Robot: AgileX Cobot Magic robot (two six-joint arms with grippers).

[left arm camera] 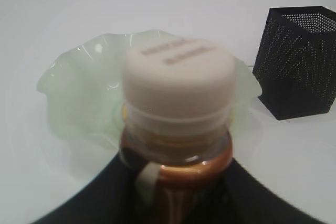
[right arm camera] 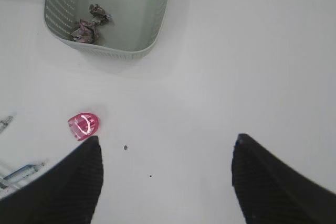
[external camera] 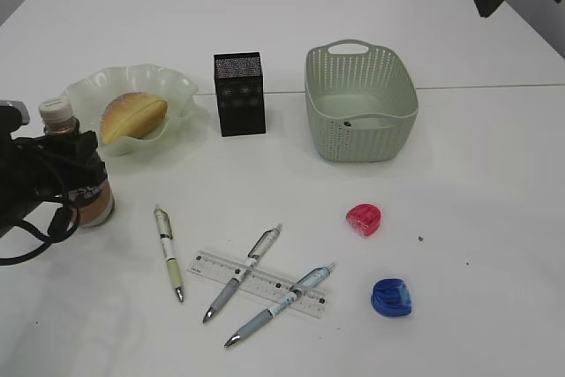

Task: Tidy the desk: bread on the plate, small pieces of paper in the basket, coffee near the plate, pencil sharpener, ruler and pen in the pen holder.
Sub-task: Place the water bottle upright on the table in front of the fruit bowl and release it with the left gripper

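Ruffled glass plate [external camera: 181, 86] — glossy oval bread [external camera: 132, 116], perforated basket [external camera: 388, 68].

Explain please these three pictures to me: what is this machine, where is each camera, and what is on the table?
It is a robot with two arms, each ending in a pincer. One camera looks down at the desk; the others sit on the wrists. The left pincer grips the coffee beside the plate, which holds the bread. The right pincer hangs open and empty. Paper scraps lie in the basket. Three pens, the ruler and two sharpeners lie loose, outside the pen holder.
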